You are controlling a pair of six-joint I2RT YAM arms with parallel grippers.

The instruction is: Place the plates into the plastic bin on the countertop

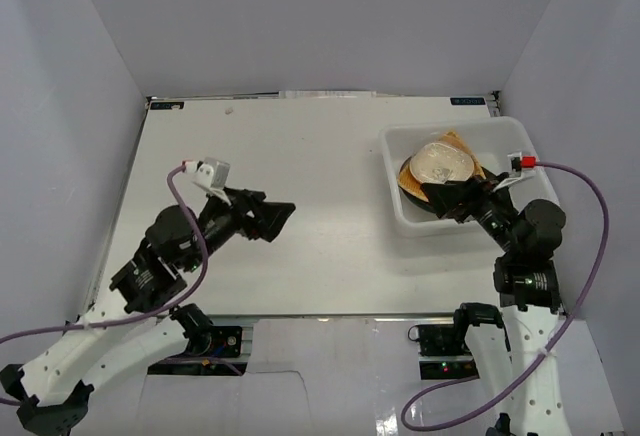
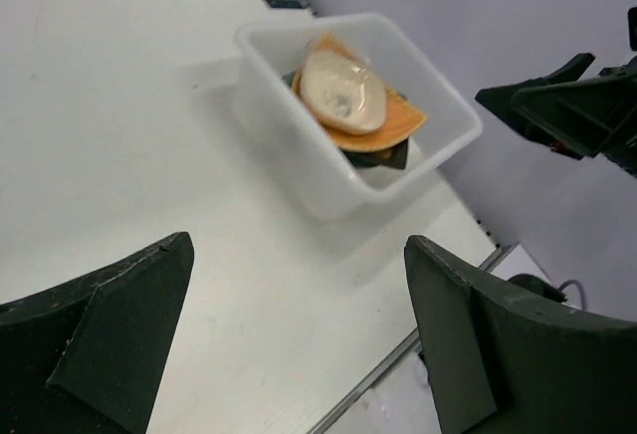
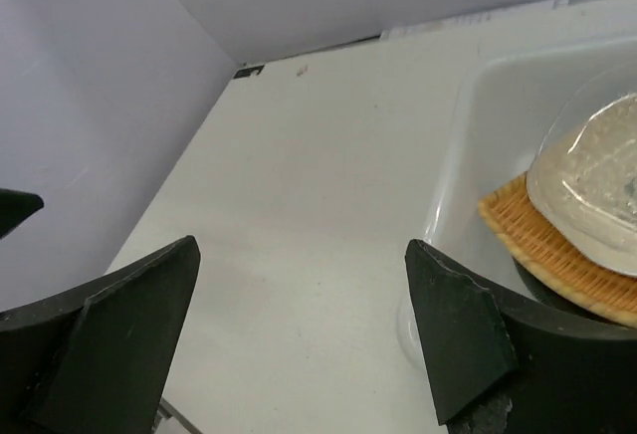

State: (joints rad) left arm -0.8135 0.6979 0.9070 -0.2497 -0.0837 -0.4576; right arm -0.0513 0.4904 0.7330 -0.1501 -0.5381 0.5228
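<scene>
The plastic bin (image 1: 405,218) stands at the back right of the white countertop (image 1: 300,146). Inside it lies a stack of plates: a small clear glass plate (image 1: 443,164) on top, the orange woven plate (image 1: 470,152) under it, and a black plate edge below. The other plates are hidden. My right gripper (image 1: 452,198) is open and empty, over the bin's near rim. My left gripper (image 1: 278,222) is open and empty above the middle of the countertop, apart from the bin. The left wrist view shows the bin (image 2: 299,145), the glass plate (image 2: 341,91) and the woven plate (image 2: 383,125).
Grey-purple walls (image 1: 90,76) close in the countertop on the left, back and right. A metal rail (image 1: 320,318) runs along the near edge. The right wrist view shows the bin's rim (image 3: 448,175) beside bare countertop (image 3: 299,155). The right arm (image 2: 577,106) shows in the left wrist view.
</scene>
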